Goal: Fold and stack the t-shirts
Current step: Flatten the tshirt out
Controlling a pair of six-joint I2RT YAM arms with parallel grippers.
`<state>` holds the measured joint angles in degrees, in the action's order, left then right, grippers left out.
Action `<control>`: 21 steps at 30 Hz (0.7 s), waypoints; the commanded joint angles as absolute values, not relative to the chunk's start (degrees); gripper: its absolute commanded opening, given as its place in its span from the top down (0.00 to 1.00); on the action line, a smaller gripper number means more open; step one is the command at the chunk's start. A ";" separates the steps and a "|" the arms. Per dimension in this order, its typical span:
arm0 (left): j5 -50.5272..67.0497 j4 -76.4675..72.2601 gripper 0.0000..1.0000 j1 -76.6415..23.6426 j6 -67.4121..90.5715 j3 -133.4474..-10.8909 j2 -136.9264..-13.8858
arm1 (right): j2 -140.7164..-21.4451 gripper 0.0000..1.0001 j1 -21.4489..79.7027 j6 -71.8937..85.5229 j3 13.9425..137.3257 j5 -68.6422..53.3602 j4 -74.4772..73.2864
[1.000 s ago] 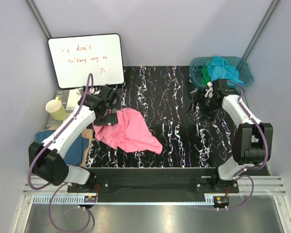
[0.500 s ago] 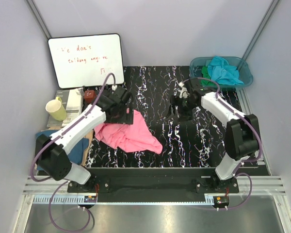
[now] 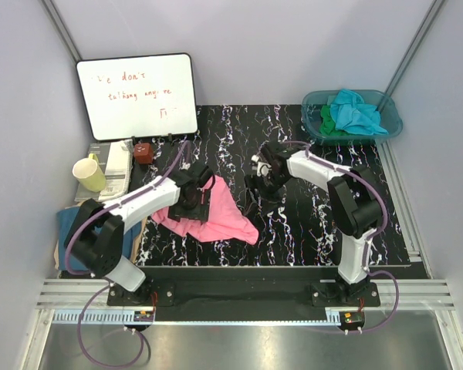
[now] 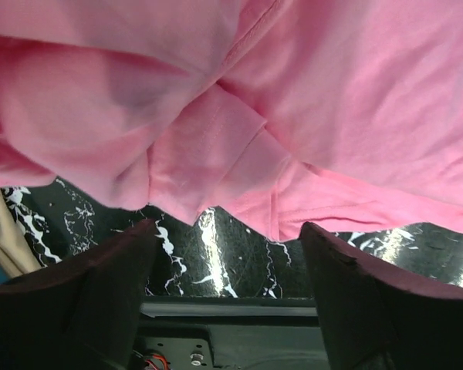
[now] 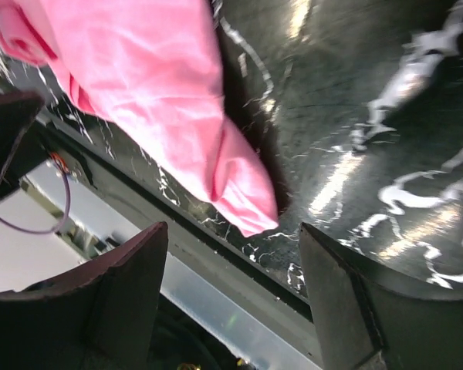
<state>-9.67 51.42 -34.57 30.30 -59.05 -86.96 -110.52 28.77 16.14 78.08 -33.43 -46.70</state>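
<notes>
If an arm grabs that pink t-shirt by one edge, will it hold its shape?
Probably not: the pink t-shirt lies crumpled in soft folds, so it should drape limply. It looks thin, so likely light. Pushed across the glossy tabletop, it would probably bunch rather than slide whole.

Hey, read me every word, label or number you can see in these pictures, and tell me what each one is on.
"We don't": red handwriting, top line on the whiteboard.
"talking": second line, followed by a word like "angre" or "anymre", too scrawled to be sure.
A small red mark under that: not legible.
Mug, pink t-shirt, basin: no readable text.
Wrist views: none.
</notes>
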 commanded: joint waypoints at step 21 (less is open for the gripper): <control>-21.17 52.82 1.00 -33.23 31.55 -64.42 -90.00 | -123.75 0.78 35.60 10.73 88.77 -37.71 -57.04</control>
